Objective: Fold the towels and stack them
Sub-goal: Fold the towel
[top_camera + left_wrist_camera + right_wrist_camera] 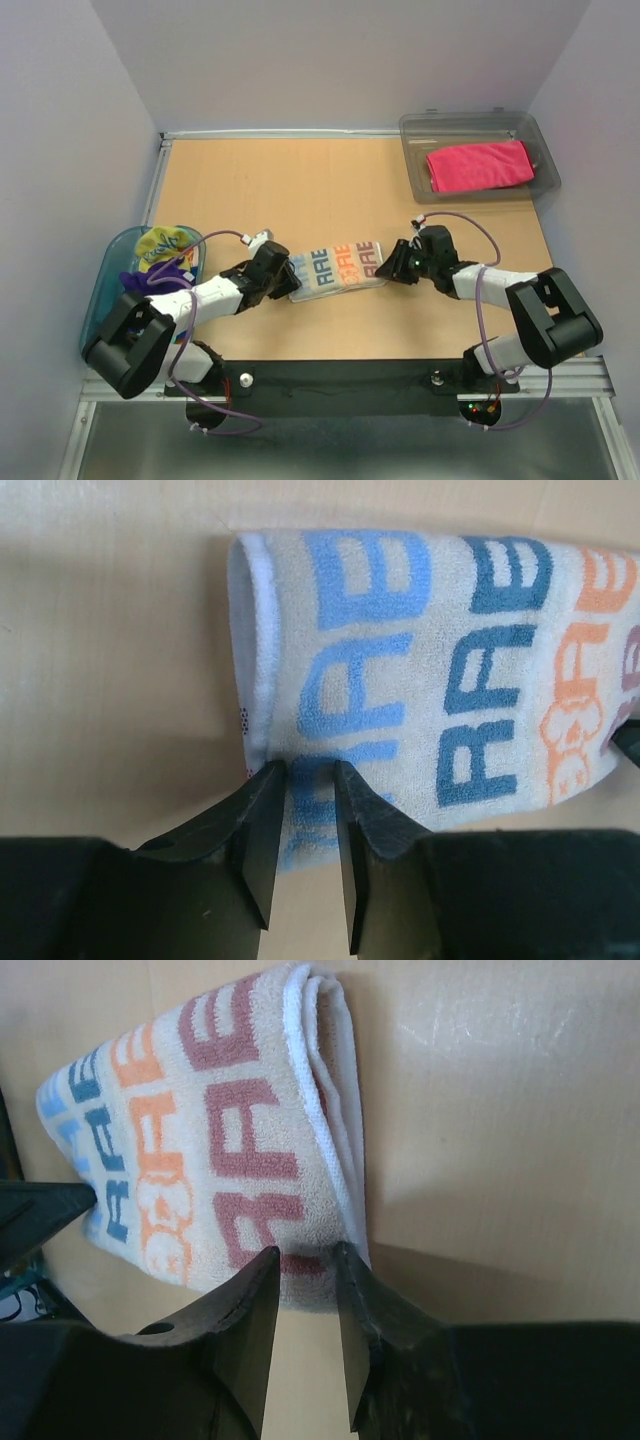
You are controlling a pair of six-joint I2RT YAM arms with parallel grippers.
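1. Pale wooden table (300,180) inside plain grey walls; the striped towel (337,266) lies near its front edge, between the two arms, folded into a long band with the lettering up
2. The left gripper (310,770) is pinched on the near edge at the band's left end, with cloth filling the narrow gap between its fingers
3. The right gripper (305,1255) bites the same near edge at the right end, just beside the layered hems
4. A pink towel (480,166) lies folded in the clear bin (420,150) at the far right; a yellow towel (160,245) and a purple towel (150,278) wait in the blue tub (100,290) at the left
5. I judge this as mid-fold on the striped one. Next I need both ends raised together and level, then carried over so the long edges meet, without the layers sliding apart
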